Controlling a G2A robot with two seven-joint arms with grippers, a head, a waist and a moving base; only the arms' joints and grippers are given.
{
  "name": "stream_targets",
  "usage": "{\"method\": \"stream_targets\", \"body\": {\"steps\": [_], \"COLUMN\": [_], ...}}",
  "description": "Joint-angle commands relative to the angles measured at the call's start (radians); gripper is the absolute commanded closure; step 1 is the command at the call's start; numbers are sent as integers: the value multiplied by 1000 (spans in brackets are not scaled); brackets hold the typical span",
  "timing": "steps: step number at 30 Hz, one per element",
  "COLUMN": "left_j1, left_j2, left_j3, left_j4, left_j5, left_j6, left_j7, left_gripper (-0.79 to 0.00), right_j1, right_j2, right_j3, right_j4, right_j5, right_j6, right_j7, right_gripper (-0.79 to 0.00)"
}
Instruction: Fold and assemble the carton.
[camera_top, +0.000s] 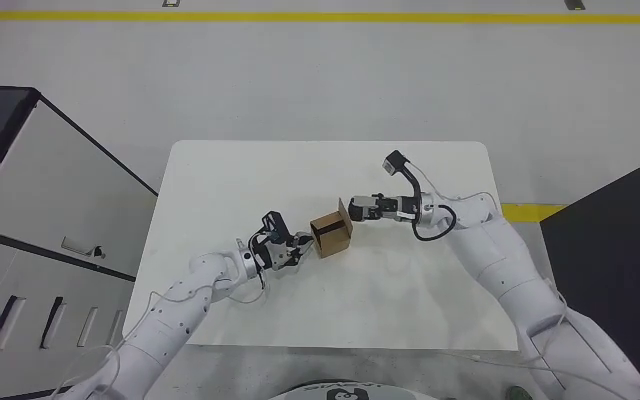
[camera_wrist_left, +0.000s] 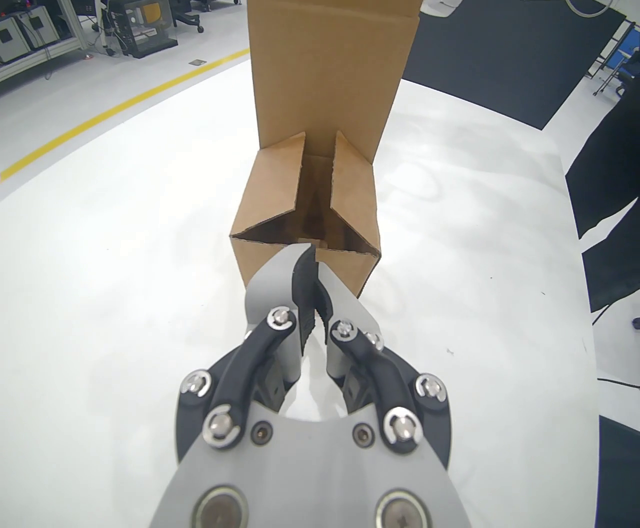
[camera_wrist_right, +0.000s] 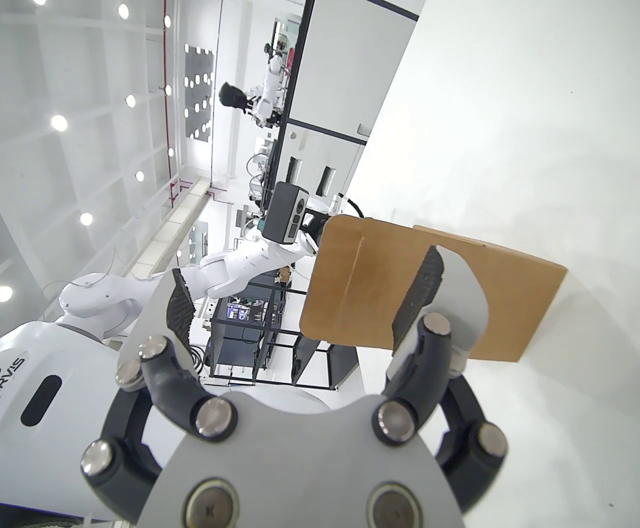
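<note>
- A small brown carton (camera_top: 330, 236) stands near the middle of a white table (camera_top: 420, 300), its top open.
- Two side flaps (camera_wrist_left: 277, 185) slope inward over the opening; a tall flap (camera_wrist_left: 330, 70) stands upright on the side away from the left claw.
- The left claw (camera_wrist_left: 310, 252) has its fingers pressed together, tips at the carton's near rim; whether they pinch cardboard is unclear.
- The right claw (camera_wrist_right: 306, 265) is spread wide at the tall flap, one finger (camera_wrist_right: 435, 295) in front of the cardboard.

Plain brown carton (camera_top: 331, 237) — white table (camera_top: 400, 300) — fingers (camera_wrist_right: 421, 292) black-padded, seemingly ribbed.
</note>
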Motion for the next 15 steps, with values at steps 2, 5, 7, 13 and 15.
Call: {"method": "stream_targets", "body": {"steps": [2, 5, 7, 13, 15], "left_j1": [-15, -27, -34, -50, -54], "left_j2": [-5, -10, -12, -18, -19], "left_j3": [11, 21, 26, 38, 41], "left_j4": [14, 27, 33, 41, 41], "left_j5": [10, 15, 21, 36, 42], "left_j6": [3, 3, 2, -6, -10], "left_j7": [-4, 0, 4, 12, 14], "left_gripper": [0, 0, 0, 0, 0], "right_j1": [-1, -2, -2, -7, -9], "right_j2": [-3, -5, -6, -7, -7], "right_j3": [-7, -13, -15, -15, -13], "right_j4": [-1, 1, 2, 1, -2], "right_j5": [-2, -5, -6, -11, -14], "right_j6": [8, 16, 20, 28, 31], "right_j7": [4, 7, 8, 7, 6], "right_gripper": [-785, -785, -785, -785, -785]}}
